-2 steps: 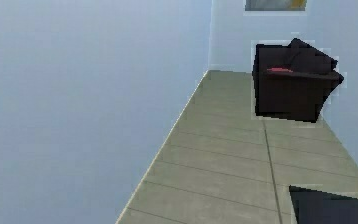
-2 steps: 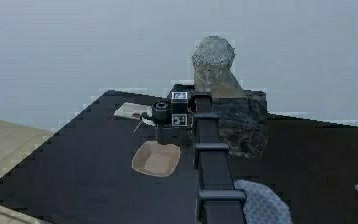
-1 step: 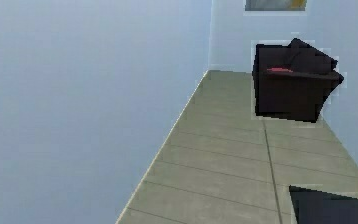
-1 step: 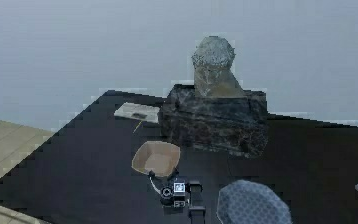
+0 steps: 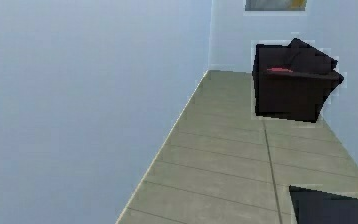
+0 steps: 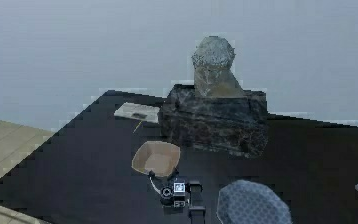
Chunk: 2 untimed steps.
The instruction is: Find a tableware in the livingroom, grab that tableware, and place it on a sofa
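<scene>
Pale wall backs a dark worktop (image 6: 77, 170) in the arm side view, whose left edge slants down beside the tiled floor (image 6: 12, 140). Left of centre sits a tan bowl (image 6: 156, 156), likely the tableware, with the hand (image 6: 159, 182) just below it in the frame. Whether the hand grips anything cannot be told, since the bowl rests on the worktop right at it. A sound grasp would take the near rim and lift straight up, clear of the dark marbled block (image 6: 214, 122) at upper right of the bowl and the grey faceted thing (image 6: 252, 205) at lower right. In the forward view, open floor runs beside the left wall toward a dark seat (image 5: 292, 85) at upper right. The worktop corner at lower right wants a wide berth.
</scene>
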Tool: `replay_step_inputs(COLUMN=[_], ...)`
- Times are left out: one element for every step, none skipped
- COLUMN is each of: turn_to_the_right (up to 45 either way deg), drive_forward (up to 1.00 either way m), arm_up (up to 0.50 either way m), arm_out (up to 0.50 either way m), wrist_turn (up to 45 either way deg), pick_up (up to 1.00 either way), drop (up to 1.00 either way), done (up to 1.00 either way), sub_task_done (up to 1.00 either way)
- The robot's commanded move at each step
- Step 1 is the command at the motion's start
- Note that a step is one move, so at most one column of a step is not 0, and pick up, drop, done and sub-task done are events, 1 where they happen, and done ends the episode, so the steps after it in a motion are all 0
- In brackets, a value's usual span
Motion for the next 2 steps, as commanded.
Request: replay_step_inputs(turn_to_the_right=[0.0, 0.0], drive_forward=[0.00, 0.00], arm_up=[0.10, 0.28], arm_out=[0.00, 0.00], wrist_turn=[0.0, 0.0], pick_up=[0.00, 0.00], drop=[0.00, 0.00], done=[0.00, 0.00], sub_task_done=[0.00, 0.00])
